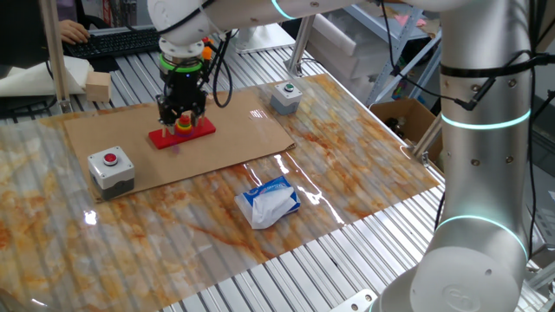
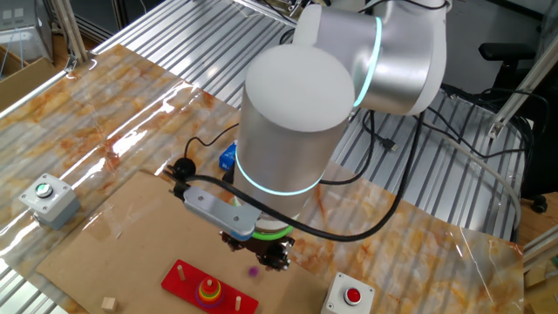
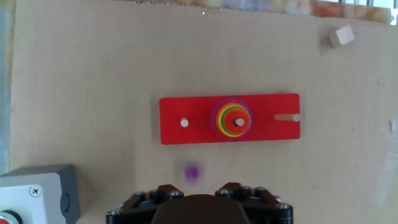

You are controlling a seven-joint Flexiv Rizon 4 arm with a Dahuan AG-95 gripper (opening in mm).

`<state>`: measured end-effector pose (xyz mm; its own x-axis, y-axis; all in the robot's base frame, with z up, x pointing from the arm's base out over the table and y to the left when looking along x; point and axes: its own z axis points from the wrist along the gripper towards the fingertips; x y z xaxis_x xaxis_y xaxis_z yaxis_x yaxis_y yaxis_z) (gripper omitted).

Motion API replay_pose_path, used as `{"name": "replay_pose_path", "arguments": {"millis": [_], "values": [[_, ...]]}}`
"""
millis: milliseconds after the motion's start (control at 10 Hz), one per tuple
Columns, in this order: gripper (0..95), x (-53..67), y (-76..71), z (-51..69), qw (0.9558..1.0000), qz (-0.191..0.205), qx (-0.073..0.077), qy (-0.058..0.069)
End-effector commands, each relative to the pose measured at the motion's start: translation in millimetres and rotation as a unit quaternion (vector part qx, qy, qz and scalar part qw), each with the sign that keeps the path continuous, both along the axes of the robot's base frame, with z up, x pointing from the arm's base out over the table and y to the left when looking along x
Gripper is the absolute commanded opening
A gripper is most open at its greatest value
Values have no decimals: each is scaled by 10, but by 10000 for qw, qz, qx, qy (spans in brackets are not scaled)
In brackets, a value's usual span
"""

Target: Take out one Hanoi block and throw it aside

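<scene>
Purple and bead-sized, the Hanoi block [image 3: 192, 172] is seen falling through the air above the brown cardboard sheet [image 3: 93, 74], just beside the near long edge of the flat red base [image 3: 186, 134] and apart from it; in the other fixed view the same small ring [image 2: 255, 270] is found in mid-air just below the pincer [image 2: 277, 259], free of its fingers. On the base's middle peg a stack of coloured rings [image 3: 232, 120] is carried, with red on top, then yellow and green, and a purple rim at the bottom; the pegs on either side are bare. In one fixed view the pincer [image 1: 182, 119] is held directly above the base [image 1: 181, 133], and the block is made out only as a faint smudge [image 1: 174, 148] in mid-air at the base's near edge. Nothing is seen gripped, but only the dark body of the pincer is shown at the bottom of the hand view, so whether the fingers are spread or closed cannot be told. On the worktop [image 1: 347, 139] a grey box with a red button [image 1: 111, 166], a grey box with a green button [image 1: 285, 96], a small wooden cube [image 3: 342, 37] and a blue-and-white packet [image 1: 270, 202] are also seen.
</scene>
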<state>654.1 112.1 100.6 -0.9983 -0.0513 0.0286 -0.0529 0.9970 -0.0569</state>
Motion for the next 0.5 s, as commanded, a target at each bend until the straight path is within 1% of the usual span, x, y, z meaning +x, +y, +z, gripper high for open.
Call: {"name": "replay_pose_path", "arguments": {"millis": [100,300,500], "values": [[950,-7,-12,15,9999,-137,-10,-65],[950,-40,-69,99,9997,-235,-16,-73],[950,-96,-197,263,9994,-338,43,-49]]}}
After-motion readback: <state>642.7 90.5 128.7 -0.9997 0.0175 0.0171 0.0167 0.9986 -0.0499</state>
